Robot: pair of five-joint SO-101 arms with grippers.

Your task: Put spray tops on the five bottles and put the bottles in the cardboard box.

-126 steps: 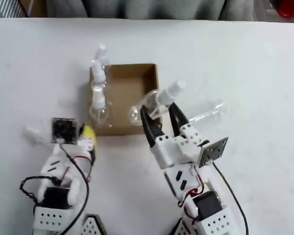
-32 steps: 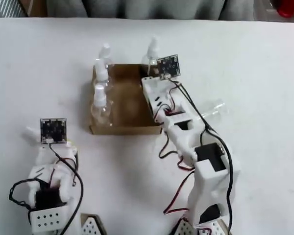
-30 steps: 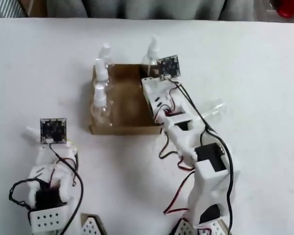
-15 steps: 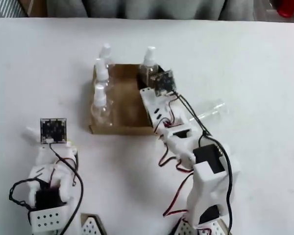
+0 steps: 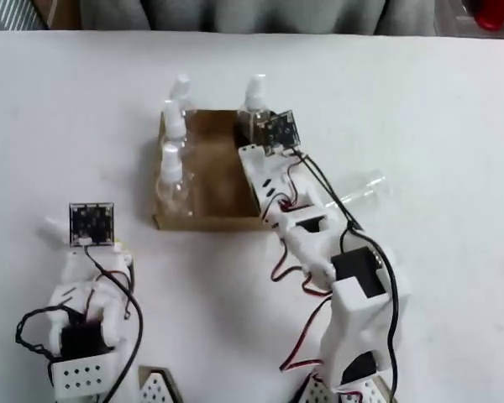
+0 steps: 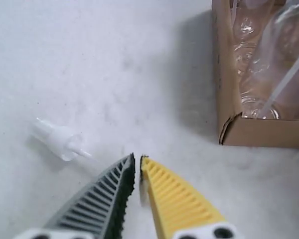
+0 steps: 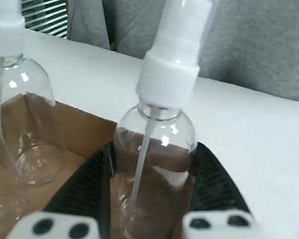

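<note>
Lower left of high view: left gripper [image 6: 137, 162] points down at the white table [image 5: 420, 101], jaws almost together, nothing between them. Loose spray top [image 6: 57, 142] lies on the table just beside it. Frame centre: cardboard box [image 5: 208, 222], with three capped bottles [image 5: 171, 172] upright along its left wall. Right of box: uncapped bottle [image 5: 359, 188] lying on its side. Right gripper [image 7: 153, 154] is clamped on a fourth capped bottle [image 7: 157, 139], upright at the box's upper right corner.
</note>
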